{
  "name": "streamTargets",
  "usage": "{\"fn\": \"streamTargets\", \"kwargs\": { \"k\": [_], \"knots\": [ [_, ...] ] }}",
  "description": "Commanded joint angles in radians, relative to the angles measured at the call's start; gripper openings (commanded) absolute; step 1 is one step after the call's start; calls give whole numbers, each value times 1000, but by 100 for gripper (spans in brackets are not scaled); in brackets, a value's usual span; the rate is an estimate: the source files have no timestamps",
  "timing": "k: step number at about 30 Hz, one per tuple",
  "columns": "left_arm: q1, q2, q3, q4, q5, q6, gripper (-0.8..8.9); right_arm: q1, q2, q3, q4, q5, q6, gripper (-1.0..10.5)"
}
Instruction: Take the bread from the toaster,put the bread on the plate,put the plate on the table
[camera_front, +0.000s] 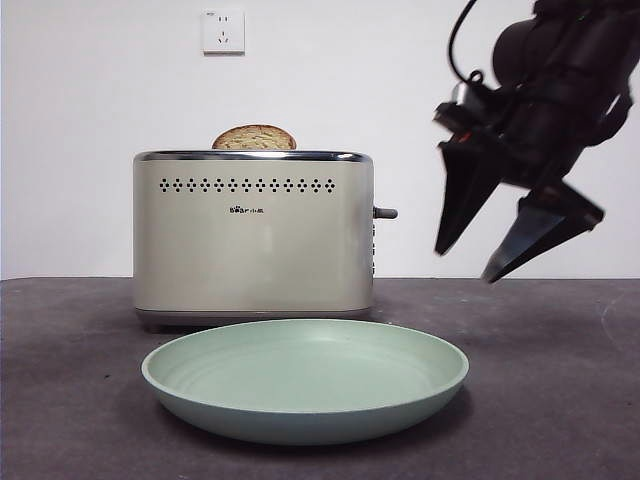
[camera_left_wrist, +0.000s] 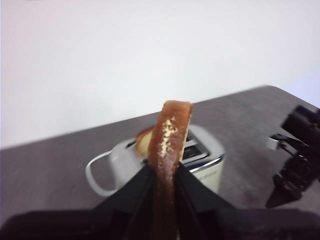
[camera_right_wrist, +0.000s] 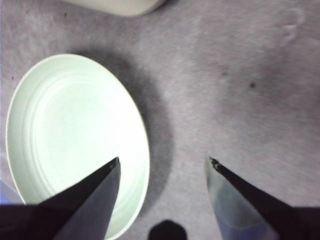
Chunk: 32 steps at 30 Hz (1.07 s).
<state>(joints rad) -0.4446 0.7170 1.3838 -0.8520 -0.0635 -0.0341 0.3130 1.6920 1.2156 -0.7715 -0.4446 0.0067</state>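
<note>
The dark grey-brown matte table (camera_front: 560, 400) carries a boxy cream toaster (camera_front: 253, 235) at frame centre, with a narrower domed slice (camera_front: 254, 138) poking from its slot. The pale mint shallow plate (camera_front: 305, 390) lies in front. At upper right the right gripper (camera_front: 478, 262) hangs wide open and empty. The left gripper (camera_left_wrist: 164, 172) is clamped on the thick dark-crusted bread (camera_left_wrist: 167, 150), aloft above the toaster.

One toaster (camera_front: 254, 238) stands on the counter (camera_front: 560, 400), and one plate (camera_front: 305, 390) lies in front of it. There are two slices: one bread (camera_left_wrist: 169, 150) clamped edge-on between the left gripper's (camera_left_wrist: 162, 172) two fingers (camera_left_wrist: 132, 192), another slice (camera_front: 254, 138) poking from the toaster. Two grippers in all; the right gripper (camera_front: 470, 262) hangs spread. One wall socket (camera_front: 223, 31)
</note>
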Motion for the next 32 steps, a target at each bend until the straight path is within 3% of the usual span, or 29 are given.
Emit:
{"fn": "streamTargets", "kwargs": {
  "k": [1,7,15,19,23,32],
  "knots": [
    [-2,-138,-129,20,-60,-108,-9,32,43,-2,10,-1,-16,284],
    [-2,-313,-219,-25,-122,-170,-9,89,129,-2,39,0,-16,284],
    [-1,-382,-219,-113,-145,-203,-9,109,204,-3,41,4,-16,270],
    [-1,-382,-219,-137,-146,-203,-9,109,204,-3,45,6,-16,-4],
    [-1,-380,-219,-132,-138,-222,-9,109,201,-3,44,6,-14,-12],
    [-2,-248,-219,-18,111,-230,-9,114,66,-3,44,6,16,-12]
  ]
}}
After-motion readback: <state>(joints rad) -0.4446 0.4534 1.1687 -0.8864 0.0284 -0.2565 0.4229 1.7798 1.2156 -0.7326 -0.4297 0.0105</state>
